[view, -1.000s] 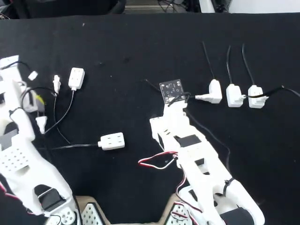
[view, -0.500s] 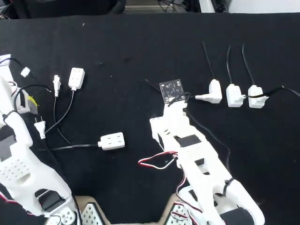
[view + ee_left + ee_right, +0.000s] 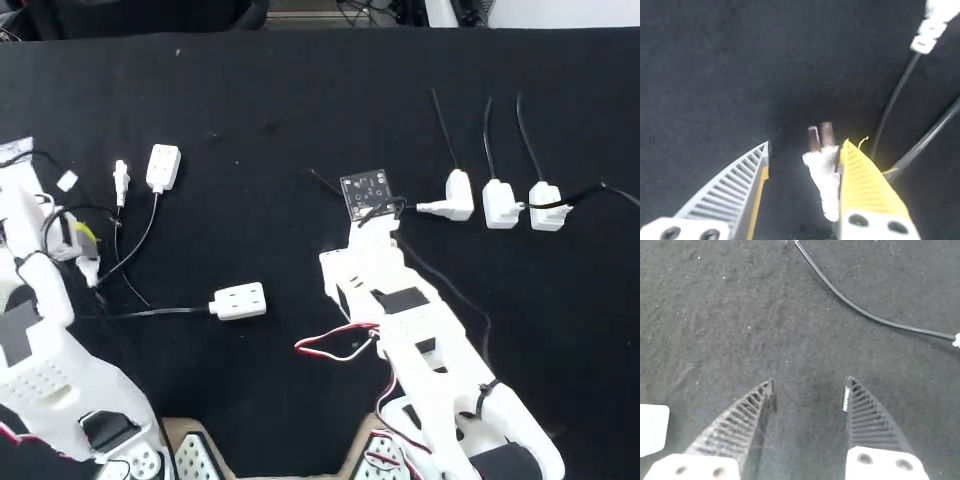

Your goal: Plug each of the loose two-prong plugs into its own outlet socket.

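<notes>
A loose white two-prong plug (image 3: 822, 167) lies on the black cloth between the fingers of my left gripper (image 3: 805, 145), which is open, and it rests against the yellow finger (image 3: 862, 180). From above, that plug (image 3: 88, 268) and my left gripper (image 3: 78, 245) sit at the table's left edge. A second loose plug (image 3: 121, 178) lies beside a white outlet socket (image 3: 163, 166). Another socket (image 3: 240, 300) lies nearer the front. My right gripper (image 3: 810, 381) is open over bare cloth near the table's middle (image 3: 380, 210).
Three white plug-and-socket pairs (image 3: 498, 204) lie in a row at the right, their black cables running to the back. Black cables (image 3: 135, 245) loop around the left plugs. A cable (image 3: 865, 312) crosses ahead of my right gripper.
My left arm swung out to the left, then came back over the loose plug. The right arm and the plugs have not moved.
</notes>
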